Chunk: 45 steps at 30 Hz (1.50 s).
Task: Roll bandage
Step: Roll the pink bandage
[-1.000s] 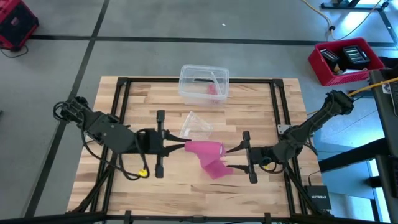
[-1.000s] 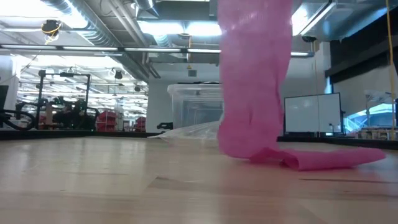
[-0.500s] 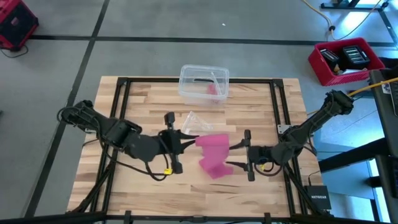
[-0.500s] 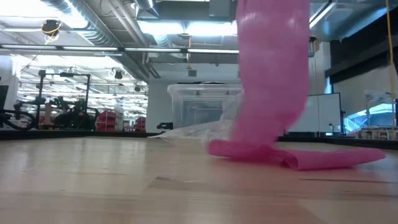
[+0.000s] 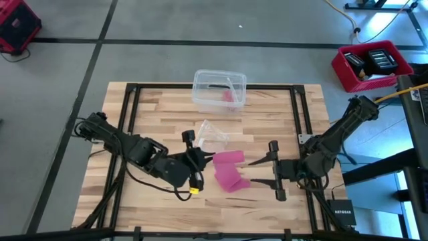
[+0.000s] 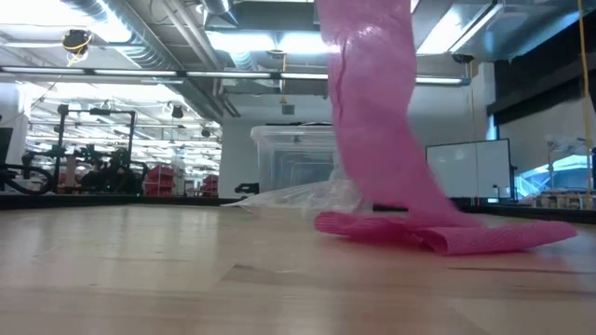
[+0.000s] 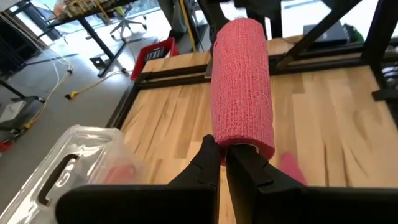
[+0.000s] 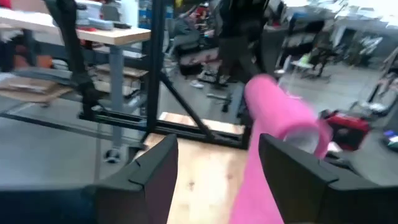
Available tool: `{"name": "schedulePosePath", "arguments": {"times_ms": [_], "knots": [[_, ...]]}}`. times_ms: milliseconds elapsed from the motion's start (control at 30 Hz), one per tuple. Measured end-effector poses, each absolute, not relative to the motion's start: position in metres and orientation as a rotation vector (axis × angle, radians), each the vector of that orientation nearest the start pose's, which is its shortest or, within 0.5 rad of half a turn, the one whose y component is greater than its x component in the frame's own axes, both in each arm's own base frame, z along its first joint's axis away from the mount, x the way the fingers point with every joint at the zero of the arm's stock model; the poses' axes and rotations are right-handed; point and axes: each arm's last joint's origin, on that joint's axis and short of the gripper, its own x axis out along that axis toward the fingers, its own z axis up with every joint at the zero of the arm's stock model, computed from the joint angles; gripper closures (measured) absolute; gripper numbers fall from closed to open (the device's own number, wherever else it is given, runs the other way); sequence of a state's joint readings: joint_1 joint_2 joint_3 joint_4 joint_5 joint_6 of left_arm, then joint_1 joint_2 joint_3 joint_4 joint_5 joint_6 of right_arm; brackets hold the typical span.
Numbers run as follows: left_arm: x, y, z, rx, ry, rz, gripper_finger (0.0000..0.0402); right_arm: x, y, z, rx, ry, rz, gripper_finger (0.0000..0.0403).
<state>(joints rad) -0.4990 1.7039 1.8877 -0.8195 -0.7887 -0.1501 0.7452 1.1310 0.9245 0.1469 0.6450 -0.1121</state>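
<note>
The pink bandage is partly wound into a roll (image 5: 227,158) held above the table's middle. Its loose strip (image 6: 372,121) hangs down from the roll, and its lower end lies folded on the wood (image 6: 438,234). My left gripper (image 5: 202,159) is shut on the roll's left end. My right gripper (image 5: 257,171) stands open just right of the roll, fingers level and pointing at it, touching nothing. In the right wrist view the roll (image 8: 280,112) shows ahead, beyond the right-hand finger. My left gripper pinches the roll's near end (image 7: 239,144) between its two shut fingers (image 7: 208,158). The fingers come from the table's left, slanting slightly down, and lie along the roll. The roll sticks out beyond the fingertips, clear of the table, with the strip hanging slack from it.
A clear plastic box (image 5: 219,89) stands at the table's far middle. A crumpled clear wrapper (image 5: 210,134) lies just beyond the roll. A black frame (image 5: 297,114) runs around the table. Bare wood lies at the near left and near right.
My left gripper has sunk and gone a little toward the table's right edge, tipping down, still shut on the roll. The hanging strip has swung, and more of it has settled on the wood. My right gripper has drawn back a little toward the right edge and risen.
</note>
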Motion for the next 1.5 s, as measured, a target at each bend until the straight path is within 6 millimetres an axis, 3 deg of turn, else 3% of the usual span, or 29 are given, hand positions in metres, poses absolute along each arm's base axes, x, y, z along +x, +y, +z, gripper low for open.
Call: {"name": "schedulePosePath", "arguments": {"times_ms": [200,433,667,1167,1500], "knots": [[0.3286,-0.1536,0.4098,0.251,0.502,0.321,0.0396,0.1997,0.1594,0.3414,-0.19,0.05,0.069,0.0178],[0.3298,-0.1568,0.4124,0.262,0.477,0.301,0.0396,0.1997,0.1572,0.3408,-0.219,0.06,-0.007,0.0178],[0.3306,-0.1574,0.4135,0.264,0.467,0.292,0.0396,0.2009,0.1606,0.3402,-0.205,0.052,0.053,0.0178],[0.3304,-0.1589,0.4143,0.25,0.457,0.29,0.0396,0.2011,0.1567,0.3346,-0.216,0.101,-0.077,0.0178],[0.3303,-0.1583,0.4141,0.255,0.458,0.299,0.0396,0.2013,0.1579,0.335,-0.191,0.095,-0.038,0.0178]]}}
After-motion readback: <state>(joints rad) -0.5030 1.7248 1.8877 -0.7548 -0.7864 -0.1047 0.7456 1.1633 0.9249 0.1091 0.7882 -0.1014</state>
